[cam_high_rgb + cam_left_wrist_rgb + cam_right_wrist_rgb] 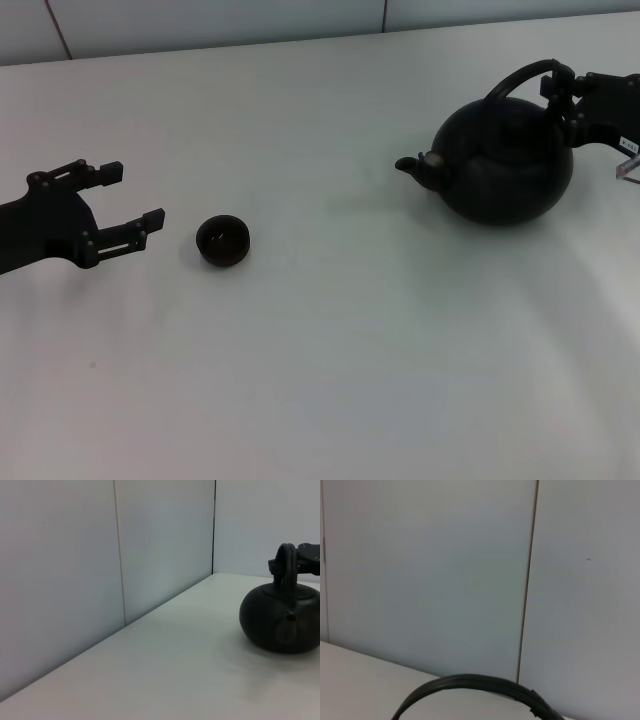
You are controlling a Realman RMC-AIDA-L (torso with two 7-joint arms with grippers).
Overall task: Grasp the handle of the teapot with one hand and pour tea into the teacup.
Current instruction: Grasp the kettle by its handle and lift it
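Two hands: my right gripper (567,98) pinches the handle (515,79) to lift the teapot (505,165) — left gripper (128,200) open beside the teacup (222,241).

You see soft, even, dim light, faint shadow at six o'clock under the teapot (505,165), no glare, slightly soft focus.

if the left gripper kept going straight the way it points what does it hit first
Probably the teacup. The open left gripper points across the table toward the robot's right, and the cup sits just past its fingertips, slightly toward the near finger, so it might clip it rather than take it squarely. Depth is unclear.
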